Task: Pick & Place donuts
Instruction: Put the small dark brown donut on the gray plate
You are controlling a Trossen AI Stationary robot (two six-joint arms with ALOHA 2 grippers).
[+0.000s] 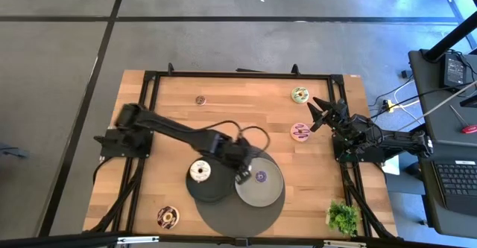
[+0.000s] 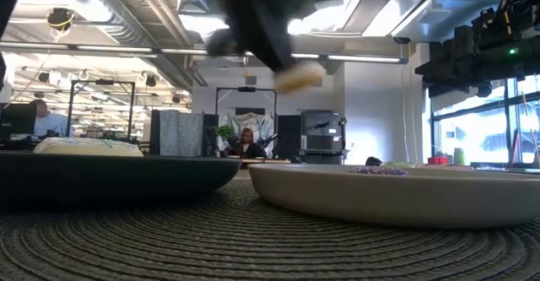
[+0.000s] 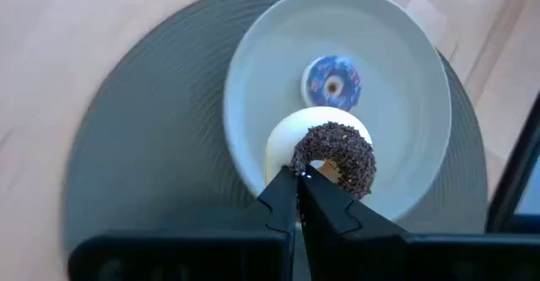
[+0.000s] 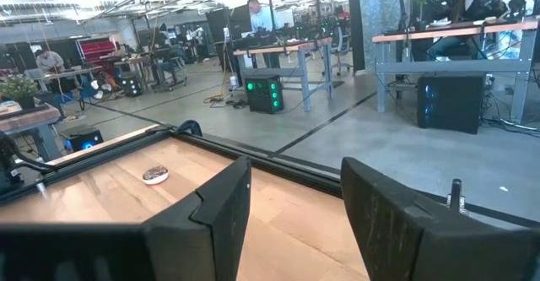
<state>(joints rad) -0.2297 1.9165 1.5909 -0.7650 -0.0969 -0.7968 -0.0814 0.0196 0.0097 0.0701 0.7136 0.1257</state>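
My left gripper (image 3: 299,190) is shut on a chocolate-sprinkled donut (image 3: 335,156) with a cream underside. It hangs over the left rim of the grey plate (image 3: 405,70), where a purple donut (image 3: 333,82) lies flat. In the high view the gripper (image 1: 243,176) hovers between the dark plate (image 1: 203,191), which carries a white donut (image 1: 200,171), and the grey plate (image 1: 272,191). Loose on the table are a pink donut (image 1: 299,132), a green donut (image 1: 299,94), a small brown donut (image 1: 200,100) and a chocolate donut (image 1: 168,217). My right gripper (image 1: 320,112) waits open at the table's right edge. My left gripper pinches the chocolate-sprinkled donut's ring wall (image 3: 305,164) between its two fingers, one fingertip (image 3: 283,192) outside the ring, reaching from above and pointing down. The donut is lifted clear above both plates (image 2: 297,77) and sits tilted, so that both icing and cream base show.
Both plates rest on a round dark woven placemat (image 1: 238,217) at the table's near middle. A small green plant (image 1: 342,217) stands at the near right corner. A black frame (image 1: 238,74) runs around the wooden tabletop. People sit at desks in the room beyond.
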